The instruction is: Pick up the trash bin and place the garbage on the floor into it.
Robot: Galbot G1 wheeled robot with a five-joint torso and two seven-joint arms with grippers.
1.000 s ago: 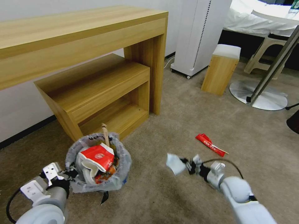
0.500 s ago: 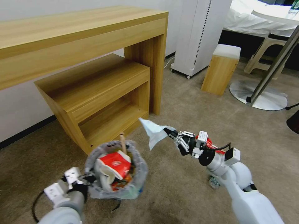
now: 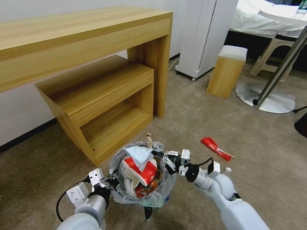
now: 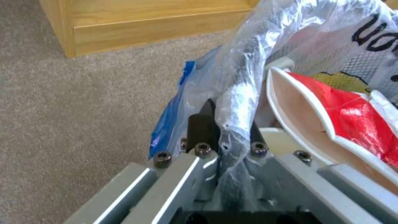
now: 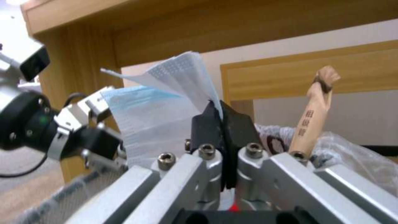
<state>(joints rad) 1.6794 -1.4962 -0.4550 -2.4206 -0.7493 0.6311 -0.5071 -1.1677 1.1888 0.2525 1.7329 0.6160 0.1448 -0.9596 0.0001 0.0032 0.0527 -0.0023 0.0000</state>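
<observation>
Beige floor point(image 3: 192, 121), right hand point(image 3: 159, 155) pinching pale-blue scrap point(image 3: 139, 154) over trash bin point(image 3: 160, 195)

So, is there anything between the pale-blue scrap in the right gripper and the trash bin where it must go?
Nothing visible. The right gripper holds the pale-blue scrap directly over the trash bin, above the red paper box. The left gripper holds the bin's bag at its rim.
</observation>
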